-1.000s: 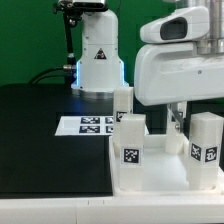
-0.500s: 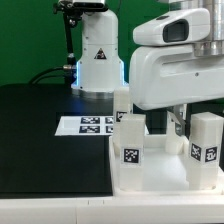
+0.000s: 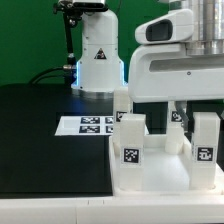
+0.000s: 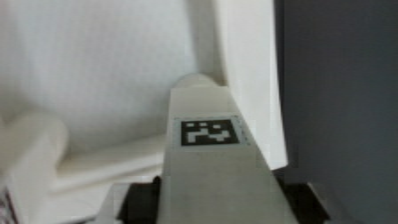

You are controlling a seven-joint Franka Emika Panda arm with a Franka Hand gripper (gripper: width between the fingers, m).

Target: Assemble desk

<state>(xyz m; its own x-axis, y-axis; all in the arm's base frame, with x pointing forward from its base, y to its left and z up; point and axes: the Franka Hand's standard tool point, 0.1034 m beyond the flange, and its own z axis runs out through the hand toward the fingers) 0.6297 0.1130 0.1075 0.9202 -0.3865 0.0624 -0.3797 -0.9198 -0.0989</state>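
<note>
Four legs stand upright in the tabletop (image 3: 150,172) tray, and the gripper (image 4: 214,195) looks clamped on one leg (image 4: 217,150), likely light, stiff, slick plastic, best pinched on its flat sides mid-shaft.

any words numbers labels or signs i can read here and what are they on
No readable words, brands or numbers in either view.
Black-and-white square marker tags, patterns only, no letters: on the desk legs.
The same kind of tags on the marker board, too small to make out.
One tag on the leg in the wrist view: pattern only.
</note>
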